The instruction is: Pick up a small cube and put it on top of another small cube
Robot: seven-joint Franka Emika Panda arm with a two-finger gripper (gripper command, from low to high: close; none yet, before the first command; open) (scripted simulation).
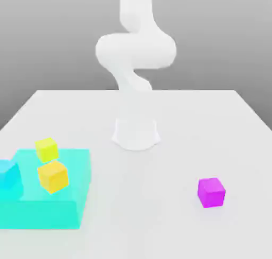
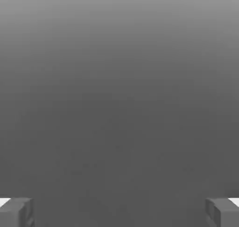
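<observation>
Gripper [image 2: 119,212] spread wide in the hand view, two grey fingertips [image 2: 16,212] far apart with nothing between them, plain grey backdrop ahead. In the exterior view the white arm [image 1: 135,50] rises from its round base [image 1: 136,134] at roughly the centre of the white table [image 1: 212,125], twisting upward out of frame. From the base, the magenta cube [image 1: 211,192] sits at about 4 o'clock, alone on bare table, well apart from everything else. At about 8 o'clock from the base lies a flat turquoise block [image 1: 69,173], translucent looking. On or over it, an orange-yellow cube [image 1: 53,176], tilted, and a smaller-looking lime-yellow cube [image 1: 47,149] at its 12 o'clock, also tilted; the two are near, contact cannot be told. A cyan cube [image 1: 9,176] sits at the 9 o'clock side of the orange-yellow cube, at the exterior view's left edge, partly cut off, overlapping the turquoise block. No cube stacked squarely on another.
</observation>
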